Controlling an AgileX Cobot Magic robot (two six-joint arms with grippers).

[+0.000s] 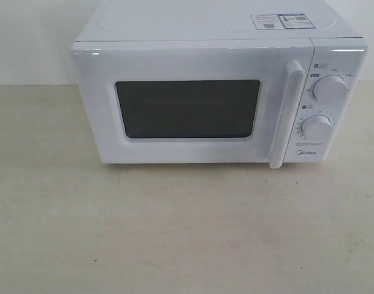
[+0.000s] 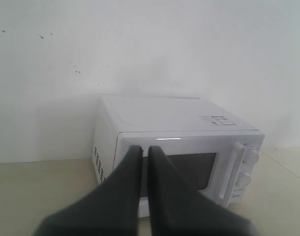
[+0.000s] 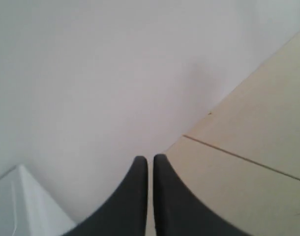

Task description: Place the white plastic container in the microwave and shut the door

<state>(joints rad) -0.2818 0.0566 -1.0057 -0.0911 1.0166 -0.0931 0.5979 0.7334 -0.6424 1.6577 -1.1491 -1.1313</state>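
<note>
I count one white boxy microwave on my screens; one white microwave door, with one dark rectangular window and one long vertical white handle; two round white dials, the upper dial and the lower dial; two small printed labels on top, a white sticker and a blue-topped sticker; one pale wood-grain table; two grippers, the left gripper and the right gripper, each with two dark tapered fingers.
</note>
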